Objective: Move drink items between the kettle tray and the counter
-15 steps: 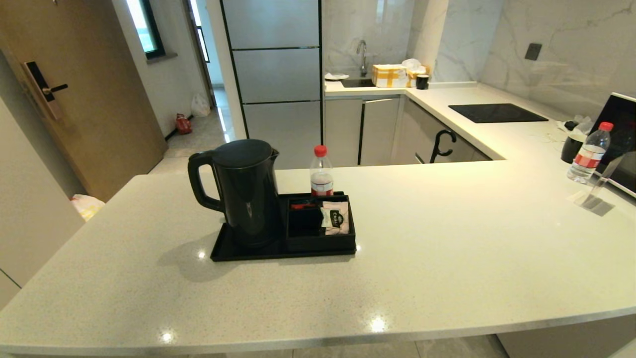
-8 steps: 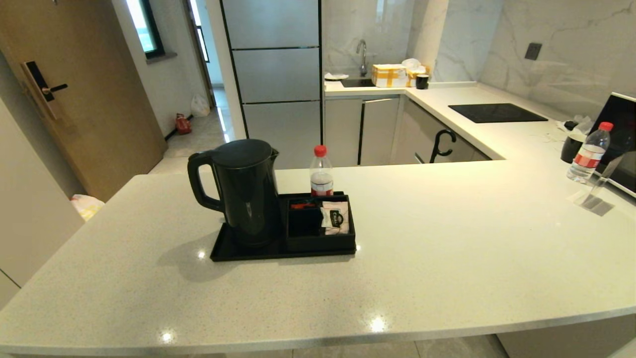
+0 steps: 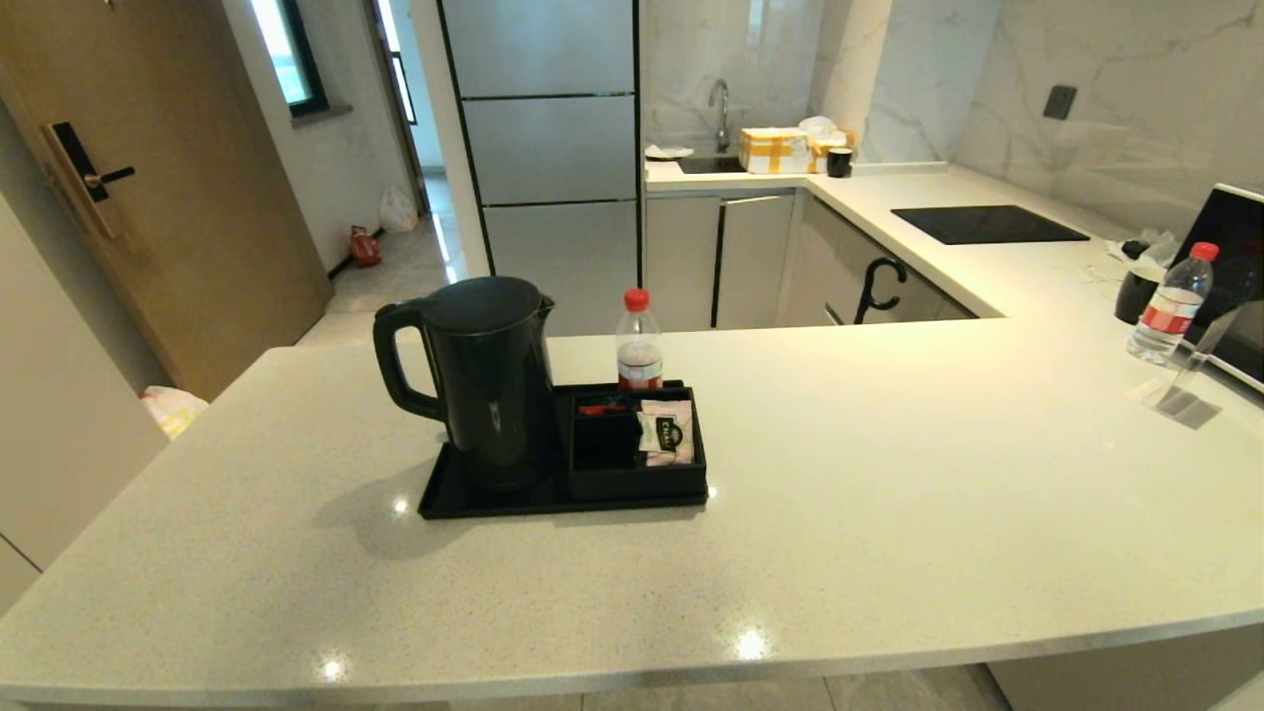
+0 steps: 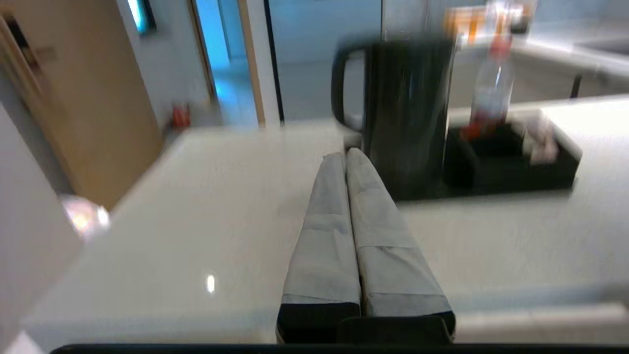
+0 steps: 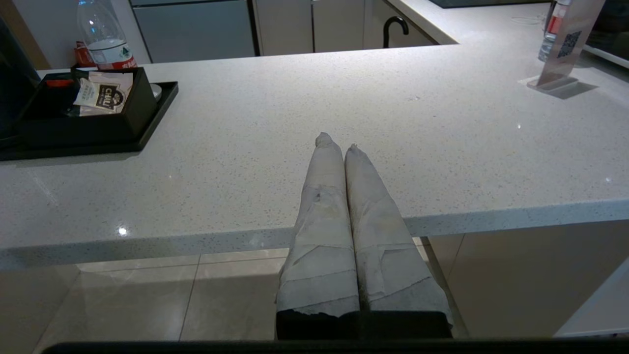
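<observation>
The tall black kettle (image 3: 489, 380) stands on the left part of the black kettle tray (image 3: 464, 506), which rests on the pale speckled counter (image 3: 889, 494). A whitish sachet (image 3: 667, 433) with a dark logo leans in the tray's right compartment. Neither arm shows in the head view. My left gripper (image 4: 345, 156) is shut and empty, low over the counter's near side, pointing at the kettle (image 4: 408, 108). My right gripper (image 5: 335, 142) is shut and empty at the counter's front edge, right of the tray (image 5: 88, 132) and sachet (image 5: 104, 92).
A clear red-capped bottle (image 3: 639, 341) stands just behind the tray, and a small red item (image 3: 600, 407) lies in a rear compartment. Another bottle (image 3: 1170, 304), a clear sign stand (image 3: 1180, 390) and a dark appliance sit far right. The black hob (image 3: 987, 224) is at the back.
</observation>
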Controlling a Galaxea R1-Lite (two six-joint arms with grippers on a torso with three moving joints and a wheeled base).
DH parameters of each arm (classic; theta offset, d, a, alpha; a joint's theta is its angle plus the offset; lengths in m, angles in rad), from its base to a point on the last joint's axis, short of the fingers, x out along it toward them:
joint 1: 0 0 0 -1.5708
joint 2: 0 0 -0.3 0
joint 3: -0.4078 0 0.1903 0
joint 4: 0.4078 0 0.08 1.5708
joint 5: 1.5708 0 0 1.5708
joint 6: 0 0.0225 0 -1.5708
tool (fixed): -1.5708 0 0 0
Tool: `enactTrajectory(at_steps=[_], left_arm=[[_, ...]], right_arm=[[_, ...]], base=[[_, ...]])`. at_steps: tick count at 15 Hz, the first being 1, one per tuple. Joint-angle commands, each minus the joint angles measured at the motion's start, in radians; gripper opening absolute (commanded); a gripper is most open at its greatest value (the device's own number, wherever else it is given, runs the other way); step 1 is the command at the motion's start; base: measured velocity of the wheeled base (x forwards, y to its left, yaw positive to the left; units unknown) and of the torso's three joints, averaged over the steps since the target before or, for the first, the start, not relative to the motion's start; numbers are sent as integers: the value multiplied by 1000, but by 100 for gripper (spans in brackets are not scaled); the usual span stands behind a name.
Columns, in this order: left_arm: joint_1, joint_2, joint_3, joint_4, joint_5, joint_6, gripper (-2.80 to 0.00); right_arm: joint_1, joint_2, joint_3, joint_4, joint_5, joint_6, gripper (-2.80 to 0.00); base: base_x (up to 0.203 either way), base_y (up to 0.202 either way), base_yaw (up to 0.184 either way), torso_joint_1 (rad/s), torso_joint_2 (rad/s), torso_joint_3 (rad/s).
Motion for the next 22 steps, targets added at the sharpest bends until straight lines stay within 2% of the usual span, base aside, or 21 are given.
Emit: enactTrajectory(at_steps=[1,22], left_arm=[[0,0,75,44,-3,0,-280],[0,0,75,40,2,-8,-280]], right_arm=[[0,1,32,-1,0,0,-280],[0,1,32,-1,0,0,-280]], base=[[0,0,0,0,0,0],[0,0,0,0,0,0]])
